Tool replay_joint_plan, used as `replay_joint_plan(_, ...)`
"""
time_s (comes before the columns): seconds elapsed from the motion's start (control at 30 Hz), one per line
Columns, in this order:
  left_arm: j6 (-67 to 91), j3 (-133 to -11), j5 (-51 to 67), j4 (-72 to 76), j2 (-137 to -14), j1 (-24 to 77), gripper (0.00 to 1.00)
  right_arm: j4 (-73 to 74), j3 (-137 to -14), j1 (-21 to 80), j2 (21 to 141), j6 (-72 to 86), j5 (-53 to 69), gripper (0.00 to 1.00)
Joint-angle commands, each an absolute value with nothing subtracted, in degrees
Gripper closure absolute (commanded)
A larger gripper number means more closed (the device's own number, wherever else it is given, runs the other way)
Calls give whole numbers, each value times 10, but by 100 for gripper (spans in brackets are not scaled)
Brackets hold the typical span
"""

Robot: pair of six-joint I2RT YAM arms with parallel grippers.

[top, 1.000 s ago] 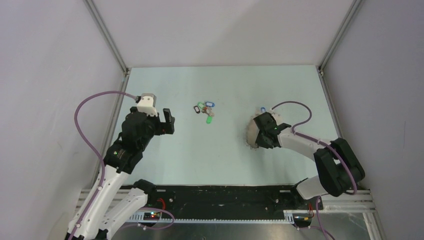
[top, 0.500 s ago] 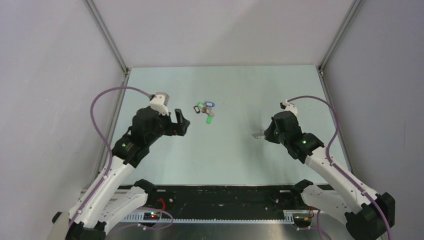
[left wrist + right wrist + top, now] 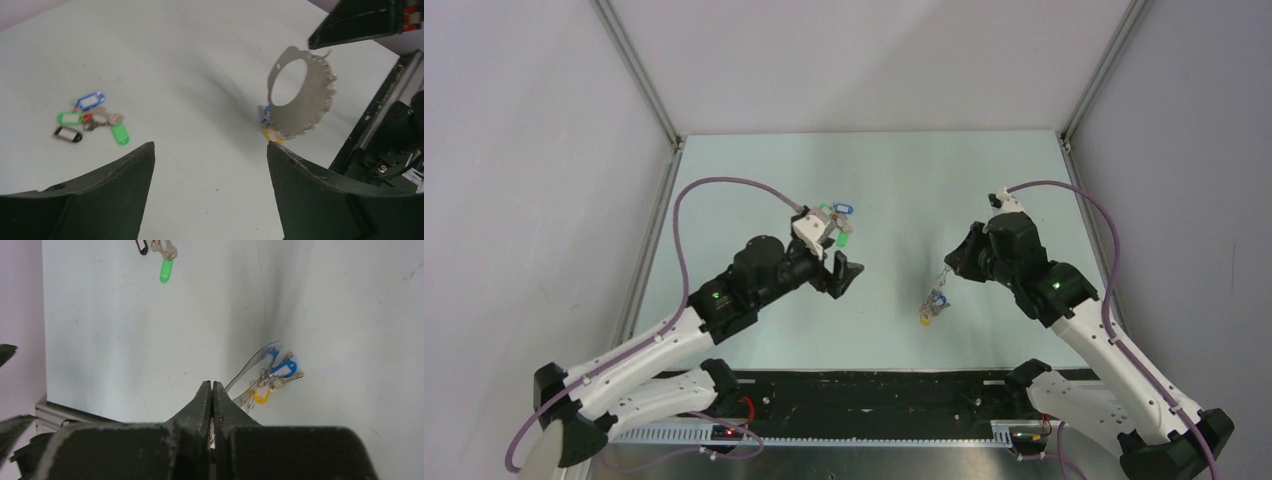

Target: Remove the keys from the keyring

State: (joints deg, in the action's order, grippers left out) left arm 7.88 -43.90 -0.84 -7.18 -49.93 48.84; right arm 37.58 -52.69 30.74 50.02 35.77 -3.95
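Note:
My right gripper (image 3: pixel 955 259) is shut on the top edge of the keyring (image 3: pixel 942 283), a large tan-grey loop fringed with small silvery rings, and holds it hanging above the table. The loop faces the left wrist view (image 3: pixel 313 108) and shows edge-on in the right wrist view (image 3: pixel 251 372). Keys with a blue and a yellow tag (image 3: pixel 934 309) dangle from its lowest point (image 3: pixel 274 379). My left gripper (image 3: pixel 850 270) is open and empty, left of the loop and apart from it (image 3: pixel 210 145).
A loose cluster of keys with green, blue and black tags (image 3: pixel 836 220) lies on the table behind my left gripper, also in the left wrist view (image 3: pixel 92 120). Grey walls enclose the table; a black rail runs along the near edge (image 3: pixel 874 395).
My right gripper has lifted the keyring off the table, so it now hangs with keys dangling. My left arm has swung right toward the middle, its gripper still open.

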Motion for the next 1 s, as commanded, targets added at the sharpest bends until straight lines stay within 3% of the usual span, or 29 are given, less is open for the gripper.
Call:
replay_joint_plan(0.0, -6, -444, 3, 26, -531, 543, 12, 373, -560, 306, 495, 387, -7, 100)
replay_joint_plan(0.27, -63, -462, -69, 77, -595, 641, 8, 363, -581, 307, 493, 404, 19, 100)
replay_joint_plan(0.97, -88, -562, -51, 103, -759, 647, 4, 346, -615, 329, 494, 423, 63, 100)
